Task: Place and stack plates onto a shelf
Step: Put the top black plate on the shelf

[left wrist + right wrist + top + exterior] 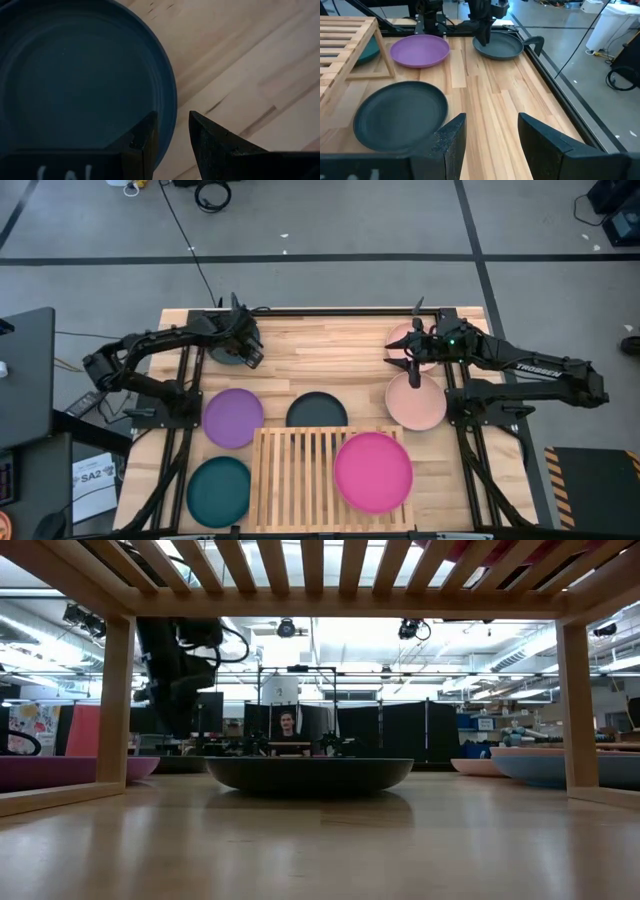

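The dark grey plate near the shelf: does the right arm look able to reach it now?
Probably yes. The right gripper stands open, holding nothing, and only bare table lies between it and the dark grey plate; the shelf stands off to the side.

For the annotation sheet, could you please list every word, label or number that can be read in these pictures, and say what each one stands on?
"TROSSEN": white lettering on the right arm, high view.
"SA2": on a white sheet lying on the floor left of the table, high view.
White marks at the edge of the left wrist view: cut off, unreadable.
Posters in the room behind, low view: too small to read.
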`<state>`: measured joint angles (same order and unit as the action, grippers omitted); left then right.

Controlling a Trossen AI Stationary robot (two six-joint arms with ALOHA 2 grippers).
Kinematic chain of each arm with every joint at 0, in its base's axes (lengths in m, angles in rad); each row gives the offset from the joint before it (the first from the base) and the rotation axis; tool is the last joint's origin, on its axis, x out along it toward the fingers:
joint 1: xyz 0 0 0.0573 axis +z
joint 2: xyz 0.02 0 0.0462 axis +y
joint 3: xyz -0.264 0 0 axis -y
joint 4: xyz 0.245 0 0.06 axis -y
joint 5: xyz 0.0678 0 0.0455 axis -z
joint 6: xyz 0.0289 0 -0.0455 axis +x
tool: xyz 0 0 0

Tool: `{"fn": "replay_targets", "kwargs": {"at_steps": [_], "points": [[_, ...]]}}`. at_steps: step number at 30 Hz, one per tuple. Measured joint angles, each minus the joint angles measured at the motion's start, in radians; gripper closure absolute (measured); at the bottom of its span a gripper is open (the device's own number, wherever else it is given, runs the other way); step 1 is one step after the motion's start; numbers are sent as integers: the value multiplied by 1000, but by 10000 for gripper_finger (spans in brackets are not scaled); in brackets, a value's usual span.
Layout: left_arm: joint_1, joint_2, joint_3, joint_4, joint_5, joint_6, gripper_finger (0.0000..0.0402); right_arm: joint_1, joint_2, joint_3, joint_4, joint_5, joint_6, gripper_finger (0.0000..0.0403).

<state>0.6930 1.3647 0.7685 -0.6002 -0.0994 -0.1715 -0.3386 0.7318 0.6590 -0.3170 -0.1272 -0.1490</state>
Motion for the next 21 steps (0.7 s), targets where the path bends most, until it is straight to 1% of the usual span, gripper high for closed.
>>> {"fn": "replay_targets", "kwargs": {"at_steps": [14,21], "points": [[-2,107,0,44,-3,1,285,0,11,0,1,0,0,220],[-2,132,0,83,-18,1,285,0,11,0,1,0,0,220]]}}
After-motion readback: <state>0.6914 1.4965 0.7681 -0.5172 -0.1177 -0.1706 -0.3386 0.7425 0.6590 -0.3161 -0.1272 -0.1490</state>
